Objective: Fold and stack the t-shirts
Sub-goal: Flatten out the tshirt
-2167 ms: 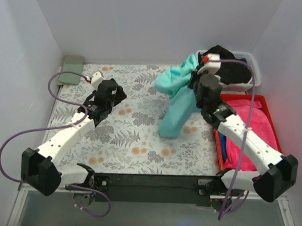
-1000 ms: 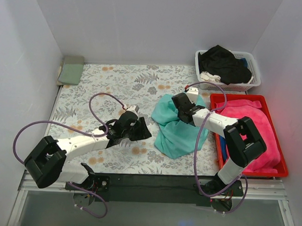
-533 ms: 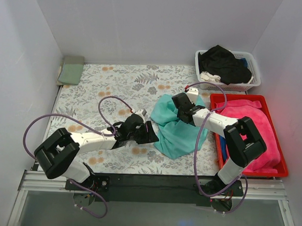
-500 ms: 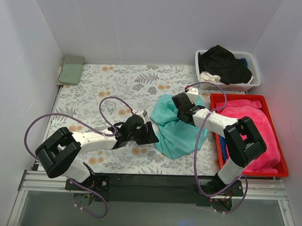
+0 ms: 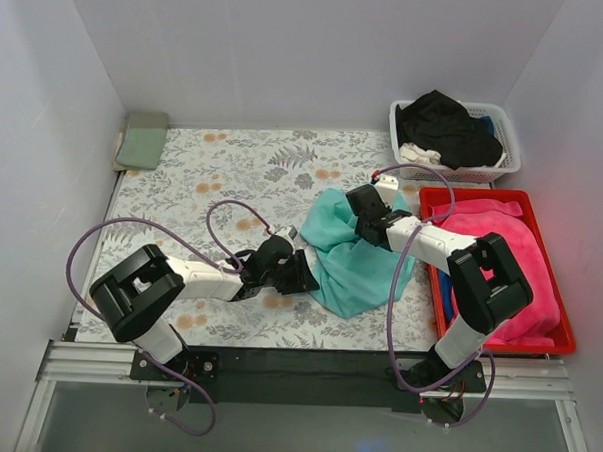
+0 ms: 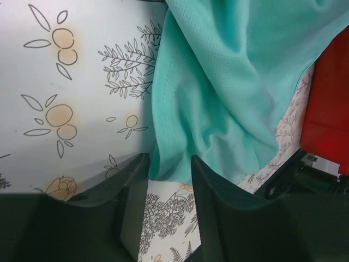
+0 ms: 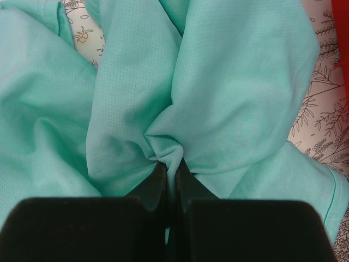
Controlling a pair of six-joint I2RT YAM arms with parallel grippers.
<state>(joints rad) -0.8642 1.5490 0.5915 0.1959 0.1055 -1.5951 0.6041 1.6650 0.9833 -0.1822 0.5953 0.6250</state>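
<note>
Table cover (image 5: 183,181), grey with ferns and flowers, carries the teal t-shirt (image 5: 355,268), which lies crumpled right of centre, just beside the red bin (image 5: 552,342). The right gripper (image 5: 367,224) is pinched tight on a bunched fold at the heap's far side. The left gripper (image 6: 169,169) meets the shirt's near-left edge, with the cloth lying to its right. Its jaws stand apart, straddling the hem corner (image 6: 163,172), so the left arm looks best placed to take that corner.
</note>
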